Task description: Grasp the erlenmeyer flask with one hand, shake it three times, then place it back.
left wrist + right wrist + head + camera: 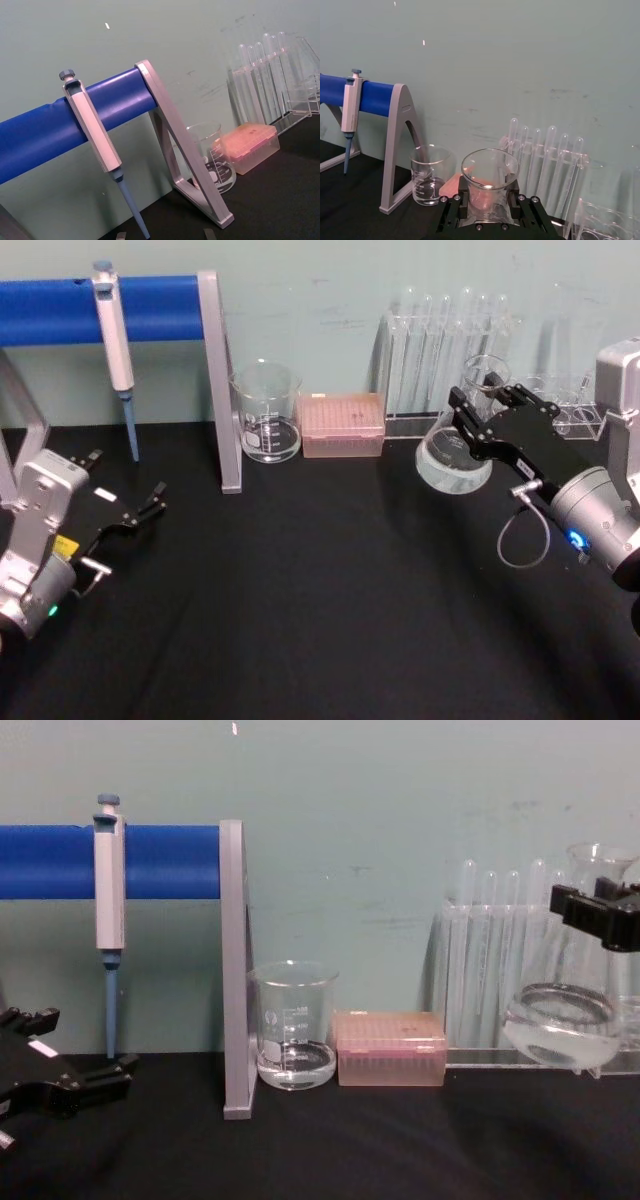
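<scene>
Clear-glass conical erlenmeyer flask (452, 462) hangs tilted off the black tabletop (300, 600), neck clamped in the right pincer (466, 424), so grasping looks done and set-down pending; left pincer (128, 476) rests spread.

Laboratory bench: grey-white pipette (113, 335) hung on blue bar stand (50, 310); clear graduated glass beaker (268, 415); tall clear test tubes (440, 340), racked; pink translucent tip box (343, 425).

You'll find the beaker (268, 412) left of the tip box (343, 426), test tubes (445, 345) right, behind the erlenmeyer flask (452, 468).
</scene>
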Robot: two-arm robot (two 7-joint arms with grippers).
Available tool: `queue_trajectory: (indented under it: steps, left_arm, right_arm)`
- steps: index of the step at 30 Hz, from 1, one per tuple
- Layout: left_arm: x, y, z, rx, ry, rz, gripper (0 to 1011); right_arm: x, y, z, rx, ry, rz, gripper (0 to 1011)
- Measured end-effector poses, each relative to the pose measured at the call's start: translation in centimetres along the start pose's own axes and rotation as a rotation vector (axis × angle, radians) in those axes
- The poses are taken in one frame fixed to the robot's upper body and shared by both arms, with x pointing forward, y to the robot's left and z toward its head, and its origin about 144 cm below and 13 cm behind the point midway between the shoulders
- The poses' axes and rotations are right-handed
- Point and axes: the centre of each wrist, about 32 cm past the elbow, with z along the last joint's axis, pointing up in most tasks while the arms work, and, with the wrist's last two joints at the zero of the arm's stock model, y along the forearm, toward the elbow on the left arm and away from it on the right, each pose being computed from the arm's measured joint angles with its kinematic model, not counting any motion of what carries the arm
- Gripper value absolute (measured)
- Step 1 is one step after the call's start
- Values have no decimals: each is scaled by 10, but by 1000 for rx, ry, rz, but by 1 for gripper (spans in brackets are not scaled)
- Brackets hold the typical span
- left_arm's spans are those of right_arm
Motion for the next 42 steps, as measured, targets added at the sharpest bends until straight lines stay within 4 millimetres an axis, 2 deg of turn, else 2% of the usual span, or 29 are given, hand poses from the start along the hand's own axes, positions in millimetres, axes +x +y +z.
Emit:
queue_trajectory:
  steps: [9,18,32,42]
  left_arm:
    - [0,0,0,0,0,0,1001]
    - [0,0,0,0,0,0,1001]
    - [0,0,0,0,0,0,1001]
    - [0,0,0,0,0,0,1001]
  right_arm:
    - [1,4,-1,0,-2,69,449]
    - [-3,17,0,27,5,261,449]
    - [-22,37,2,58,0,576,450]
    - [-26,43,2,65,9,642,449]
